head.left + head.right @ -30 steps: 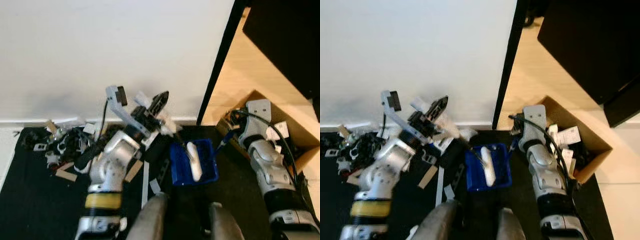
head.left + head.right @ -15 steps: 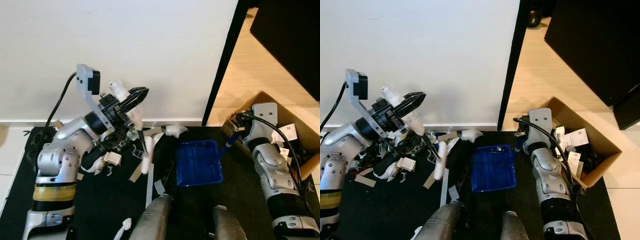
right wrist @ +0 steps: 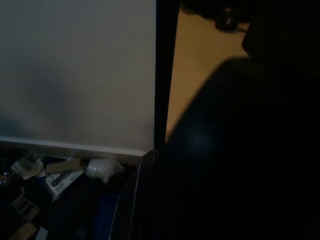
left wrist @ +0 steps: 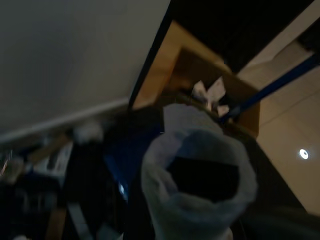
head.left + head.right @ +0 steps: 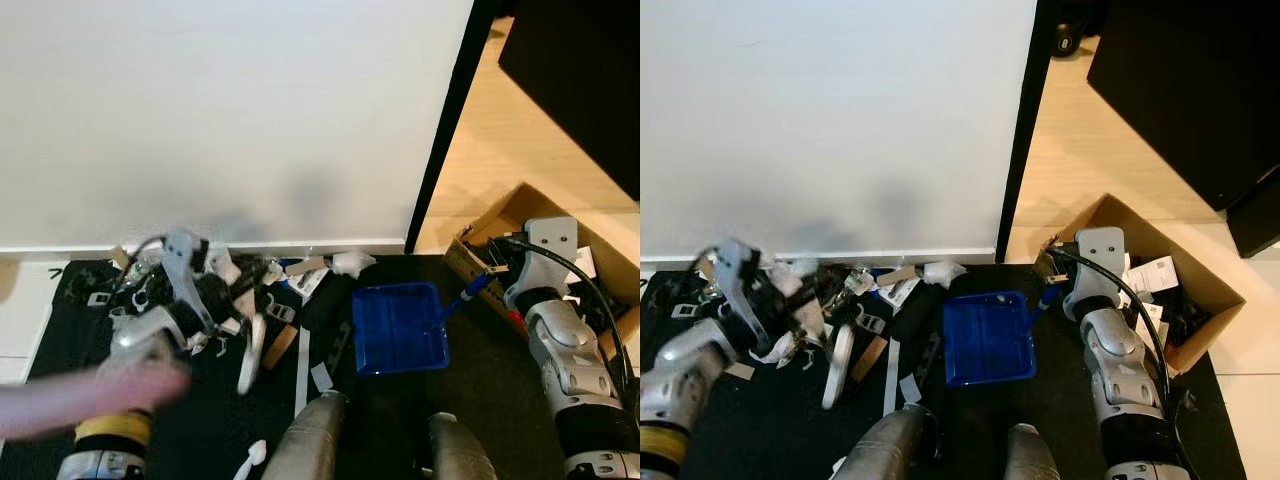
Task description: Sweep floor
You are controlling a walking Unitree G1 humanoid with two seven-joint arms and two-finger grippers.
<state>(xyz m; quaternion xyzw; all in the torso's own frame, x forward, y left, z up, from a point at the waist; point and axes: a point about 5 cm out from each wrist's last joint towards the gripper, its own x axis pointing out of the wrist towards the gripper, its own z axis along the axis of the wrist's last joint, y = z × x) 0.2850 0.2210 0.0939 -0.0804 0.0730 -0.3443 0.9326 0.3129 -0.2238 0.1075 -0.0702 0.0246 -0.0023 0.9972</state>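
Debris [image 5: 262, 283] is lying scattered on the black floor mat [image 5: 480, 390] along the foot of the white wall [image 5: 220, 110]: paper scraps, cardboard strips and small white plastic pieces, thickest toward the mat's far left corner. The left gripper [image 5: 215, 290] is working high above this litter, motion-blurred, and appears to be grasping a white brush [image 5: 250, 352] whose long body is slanting toward the robot; the blur is hiding how firmly the fingers are closing. In the left wrist view a pale rounded end of the brush [image 4: 197, 185] is sitting right in front of the lens. A blue dustpan [image 5: 398, 327] is resting flat on the mat, near its middle, just right of the litter, with its blue handle [image 5: 465, 296] rising toward the right gripper [image 5: 490, 278], which is reaching near an open cardboard box [image 5: 560, 240] at the mat's far right edge; whether those fingers are clenched cannot be told. A blurred person's hand [image 5: 90, 395] is showing at the near left.
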